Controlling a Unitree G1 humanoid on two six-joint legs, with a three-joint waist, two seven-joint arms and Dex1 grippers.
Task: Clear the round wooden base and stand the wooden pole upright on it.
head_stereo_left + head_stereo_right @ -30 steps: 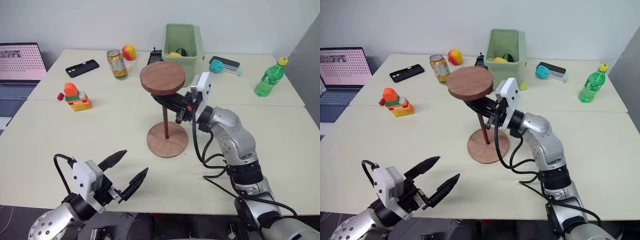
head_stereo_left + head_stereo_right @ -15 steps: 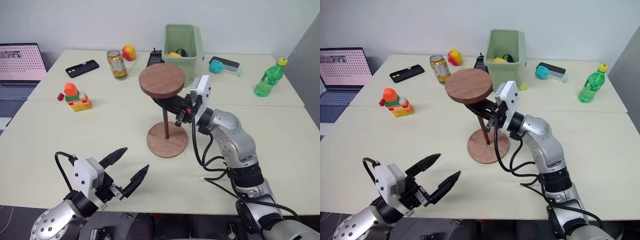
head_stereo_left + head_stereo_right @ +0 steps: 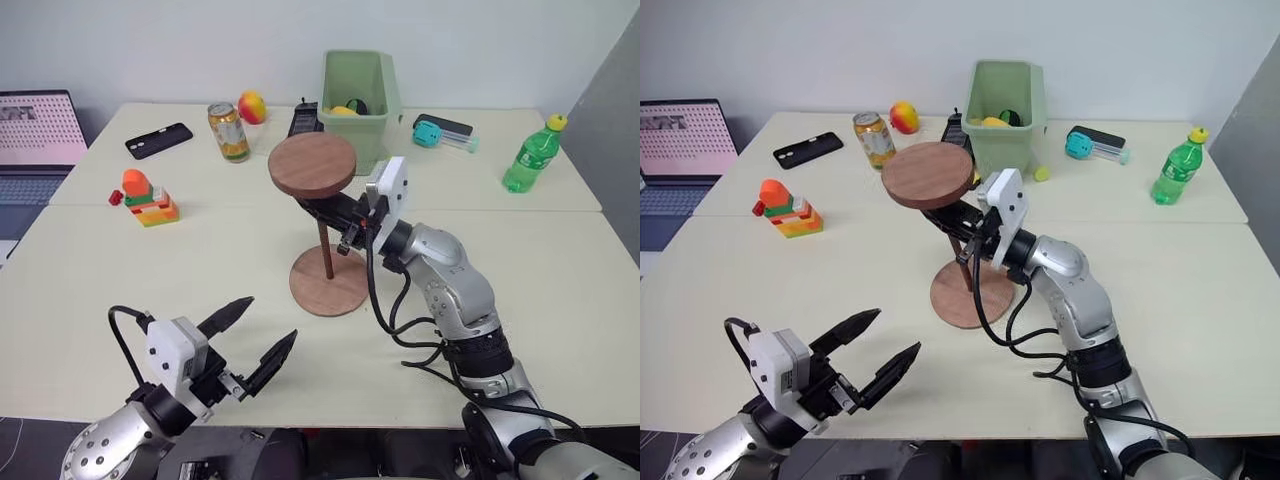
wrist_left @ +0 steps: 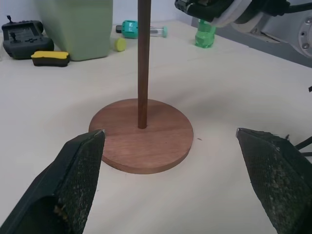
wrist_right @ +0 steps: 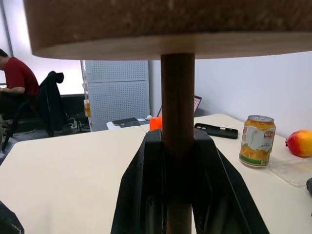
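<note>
The round wooden base (image 3: 345, 293) lies flat in the middle of the table, with nothing on it but the pole. The wooden pole (image 3: 324, 250) stands upright, its lower end meeting the base's centre (image 4: 141, 134) and its fixed disc (image 3: 312, 165) on top. My right gripper (image 3: 322, 213) comes in from the right and is shut on the pole just under that disc; the right wrist view shows its fingers (image 5: 146, 195) clamping the rod (image 5: 178, 97). My left gripper (image 3: 270, 320) hovers open near the table's front edge, pointing at the base, its fingers (image 4: 80, 180) wide apart and holding nothing.
A green bin (image 3: 360, 90), a drink can (image 3: 228, 130), a fruit (image 3: 250, 105) and a black phone (image 3: 160, 140) stand at the back. Toy blocks (image 3: 145, 198) and a laptop (image 3: 35, 130) are on the left, a green bottle (image 3: 530, 155) far right. A person (image 5: 14, 83) sits in the background.
My right gripper has sunk slightly with the pole, bringing the top disc nearer the base. The camera has shifted a little. The left gripper has stayed open in place.
</note>
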